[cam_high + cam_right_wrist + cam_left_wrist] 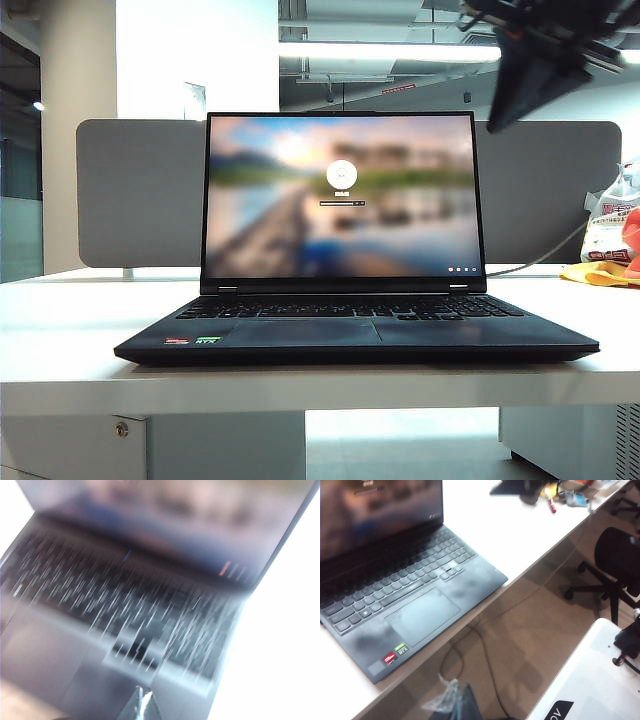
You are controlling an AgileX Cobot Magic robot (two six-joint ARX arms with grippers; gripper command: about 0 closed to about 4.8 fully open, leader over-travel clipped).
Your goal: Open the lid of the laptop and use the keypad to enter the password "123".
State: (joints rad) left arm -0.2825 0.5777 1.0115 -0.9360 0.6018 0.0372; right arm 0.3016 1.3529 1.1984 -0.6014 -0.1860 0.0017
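The laptop (470,338) stands open on the white table (60,340), facing the exterior camera. Its lid (340,195) is upright and the screen shows a blurred lake login picture. The keypad (350,308) lies uncovered, with red and green stickers (190,341) on the palm rest. My right gripper (493,125) hangs high above the laptop's right rear corner, shut and empty; its wrist view is smeared, showing the tips (142,694) over the keypad (125,610). My left gripper (462,705) is shut, off the table's edge above the floor, beside the laptop (470,580).
A grey divider panel (140,190) stands behind the laptop. A plastic bag and yellow items (610,245) lie at the table's right, with a cable (545,252) running to the laptop. A black office chair (620,560) and floor cable (485,655) sit beside the table.
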